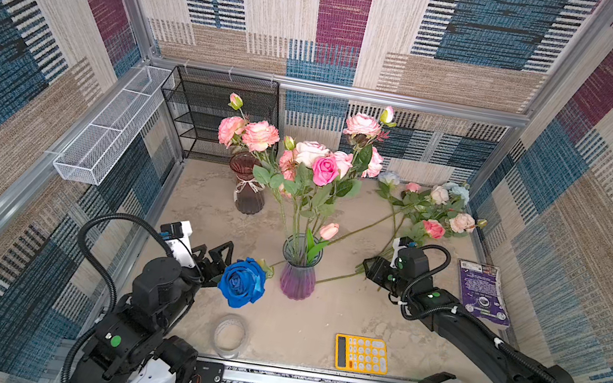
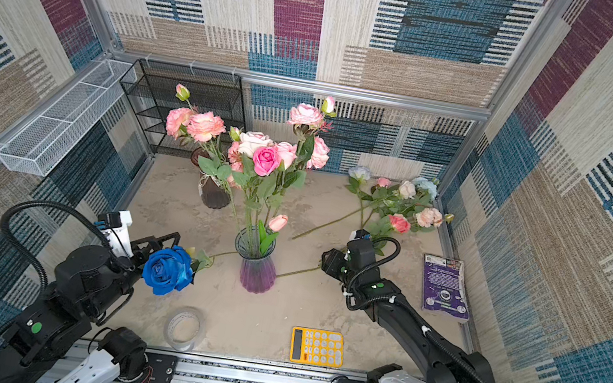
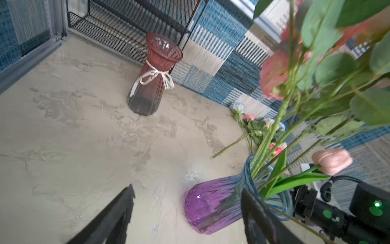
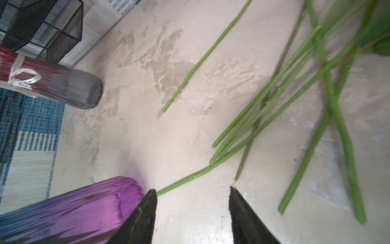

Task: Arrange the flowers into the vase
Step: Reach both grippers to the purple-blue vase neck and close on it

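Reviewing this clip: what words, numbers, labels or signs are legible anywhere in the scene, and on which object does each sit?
No text here can be read.
Purple packet: white print, too small to read.
Yellow calculator: key marks too small to read.
Ribbon on the dark red vase: script writing, blurred.

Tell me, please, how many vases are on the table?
2: the purple vase mid-table, holding flowers, and the empty red vase back left by the black rack. None looks hidden.
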You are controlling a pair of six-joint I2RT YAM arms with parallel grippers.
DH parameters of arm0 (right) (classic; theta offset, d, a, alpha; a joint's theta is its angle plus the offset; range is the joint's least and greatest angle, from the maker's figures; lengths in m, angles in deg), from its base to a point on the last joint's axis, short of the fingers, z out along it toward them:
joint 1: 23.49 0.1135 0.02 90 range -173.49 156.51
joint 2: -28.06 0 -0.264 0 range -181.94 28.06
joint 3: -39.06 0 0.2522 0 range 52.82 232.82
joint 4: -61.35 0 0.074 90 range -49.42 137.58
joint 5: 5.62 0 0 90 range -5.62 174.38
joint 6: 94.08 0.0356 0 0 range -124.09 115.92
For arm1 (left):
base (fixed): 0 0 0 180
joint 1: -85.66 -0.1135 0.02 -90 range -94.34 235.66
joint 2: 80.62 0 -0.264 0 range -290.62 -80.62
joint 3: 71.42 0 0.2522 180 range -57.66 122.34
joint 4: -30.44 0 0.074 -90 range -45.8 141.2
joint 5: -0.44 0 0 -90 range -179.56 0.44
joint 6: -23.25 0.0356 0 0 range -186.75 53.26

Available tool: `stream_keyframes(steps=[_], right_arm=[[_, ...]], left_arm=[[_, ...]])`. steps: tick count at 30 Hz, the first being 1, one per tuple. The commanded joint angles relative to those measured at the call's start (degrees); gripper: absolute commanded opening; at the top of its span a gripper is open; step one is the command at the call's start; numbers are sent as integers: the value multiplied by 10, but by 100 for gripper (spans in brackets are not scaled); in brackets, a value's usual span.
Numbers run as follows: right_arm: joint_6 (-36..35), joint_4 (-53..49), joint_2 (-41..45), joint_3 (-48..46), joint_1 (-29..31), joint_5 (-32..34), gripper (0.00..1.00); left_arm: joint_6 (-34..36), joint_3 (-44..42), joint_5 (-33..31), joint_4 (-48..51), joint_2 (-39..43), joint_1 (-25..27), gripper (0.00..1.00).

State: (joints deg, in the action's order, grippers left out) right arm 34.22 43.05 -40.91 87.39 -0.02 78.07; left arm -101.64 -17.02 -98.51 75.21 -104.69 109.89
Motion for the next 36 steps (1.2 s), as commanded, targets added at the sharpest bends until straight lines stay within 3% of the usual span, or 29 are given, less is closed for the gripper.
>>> stream_keyframes(steps=[1, 6, 11, 16, 24, 36], right_arm=[[2, 74, 1, -7, -1, -76, 58], [-5, 140, 29, -8, 6, -180, 59], [-7, 157, 31, 27, 45, -226, 59], [-3, 169, 19, 60, 87, -236, 59], [3, 174, -20, 100, 121, -246, 53], [-18, 103, -64, 142, 151, -206, 40]], left_arm=[[-34, -16, 80, -42, -36, -1, 80], [-53, -40, 160, -139, -96, -4, 83], [-79, -53, 238, -234, -143, -13, 83], [-98, -51, 282, -268, -188, -15, 67], [-124, -55, 335, -338, -242, -16, 64], [-141, -55, 390, -387, -306, -16, 35]])
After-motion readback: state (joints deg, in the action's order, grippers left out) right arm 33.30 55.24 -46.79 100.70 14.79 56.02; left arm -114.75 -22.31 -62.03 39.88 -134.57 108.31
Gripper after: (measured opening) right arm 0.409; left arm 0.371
